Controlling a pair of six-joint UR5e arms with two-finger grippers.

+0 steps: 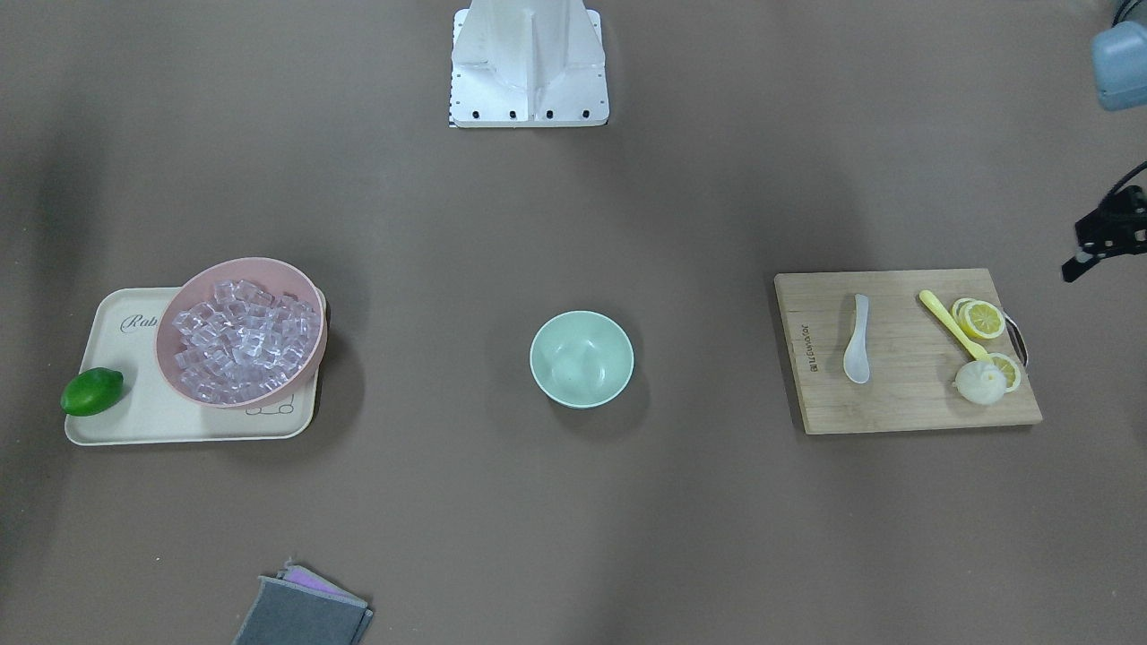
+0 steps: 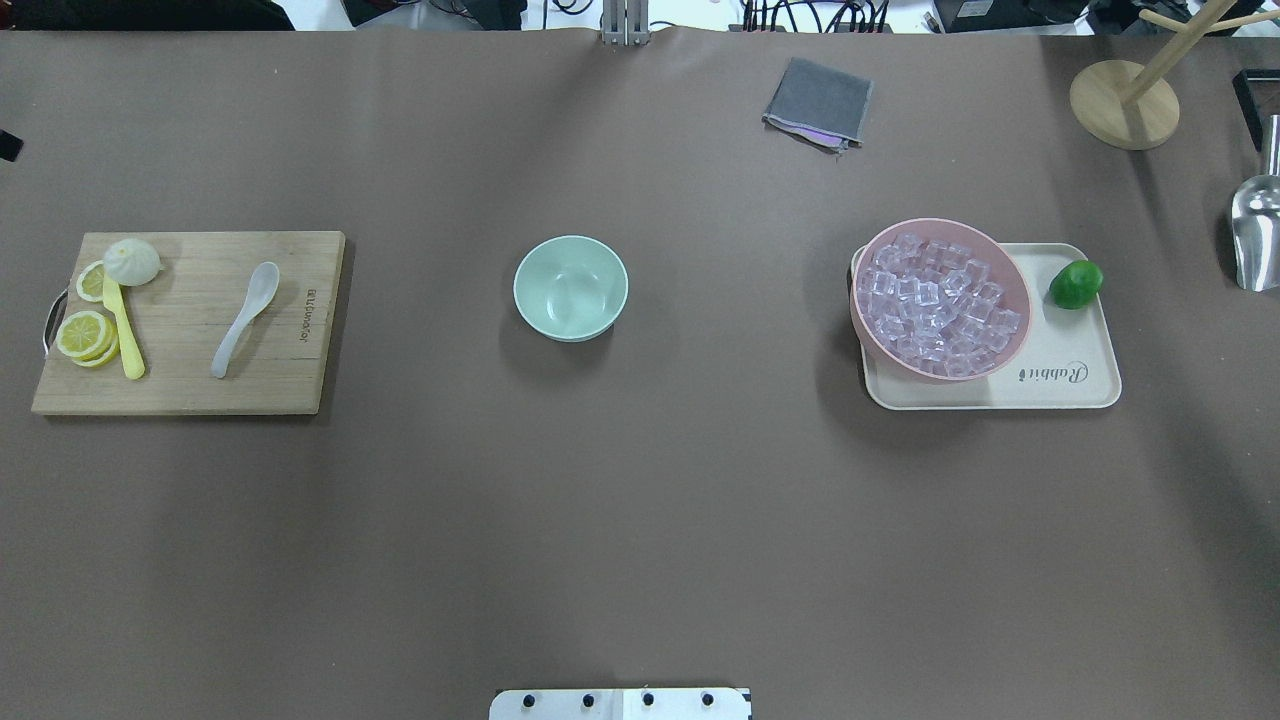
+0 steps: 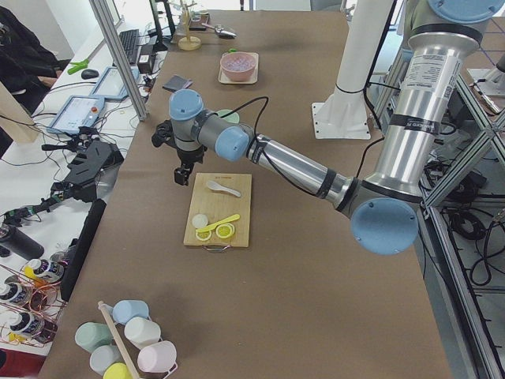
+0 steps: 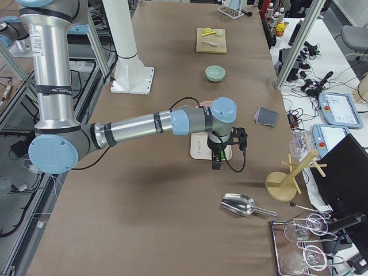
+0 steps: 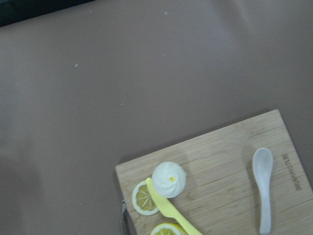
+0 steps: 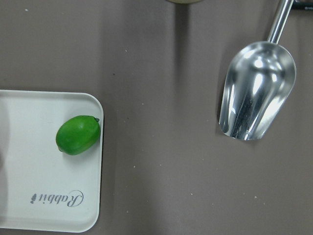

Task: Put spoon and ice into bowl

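The white spoon (image 1: 858, 340) (image 2: 245, 318) (image 5: 263, 186) lies on the wooden cutting board (image 1: 905, 399). The mint-green bowl (image 1: 582, 358) (image 2: 570, 287) stands empty at the table's middle. Several clear ice cubes (image 1: 242, 336) (image 2: 940, 300) fill a pink bowl (image 2: 857, 318) resting on a cream tray (image 2: 1050, 385). My left gripper (image 3: 182, 172) (image 1: 1089, 255) hovers above the table just past the board's outer corner, and I cannot tell its state. My right gripper (image 4: 217, 161) hangs above the tray's outer end near the lime, holding nothing that shows. It appears only in the right side view, so I cannot tell its state.
Lemon slices, a peeled lemon and a yellow utensil (image 1: 952, 324) share the board with the spoon. A green lime (image 2: 1076, 284) (image 6: 78, 134) sits on the tray. A metal scoop (image 6: 257, 95) (image 2: 1256, 235) lies beyond the tray. A grey cloth (image 2: 818, 102) and a wooden stand (image 2: 1125, 103) are at the far edge.
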